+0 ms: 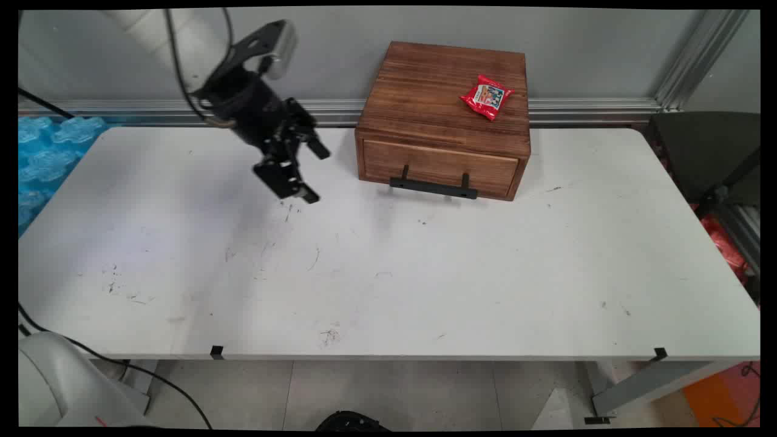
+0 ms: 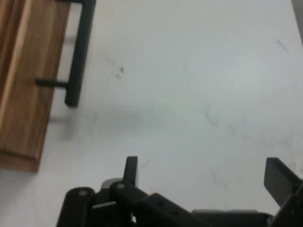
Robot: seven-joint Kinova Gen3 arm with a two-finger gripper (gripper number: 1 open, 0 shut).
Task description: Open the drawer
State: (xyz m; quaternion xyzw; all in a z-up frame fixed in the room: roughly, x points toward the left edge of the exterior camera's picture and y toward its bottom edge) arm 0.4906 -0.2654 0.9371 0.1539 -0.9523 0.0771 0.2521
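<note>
My black gripper (image 1: 317, 175) hangs above the white table (image 1: 388, 273), a little left of the wooden drawer box (image 1: 445, 118). Its fingers are open and hold nothing. In the hand view the gripper (image 2: 206, 172) shows two spread fingertips (image 2: 131, 169) over bare table, with the box's front (image 2: 23, 80) and its black handle (image 2: 78, 52) at the upper left. The drawer is closed, with the black handle (image 1: 433, 186) along its front. A red snack packet (image 1: 487, 97) lies on top of the box, toward its right side.
Blue bubble wrap (image 1: 45, 152) lies off the table's left end. A dark chair (image 1: 710, 158) stands past the right end. The grey wall runs close behind the box.
</note>
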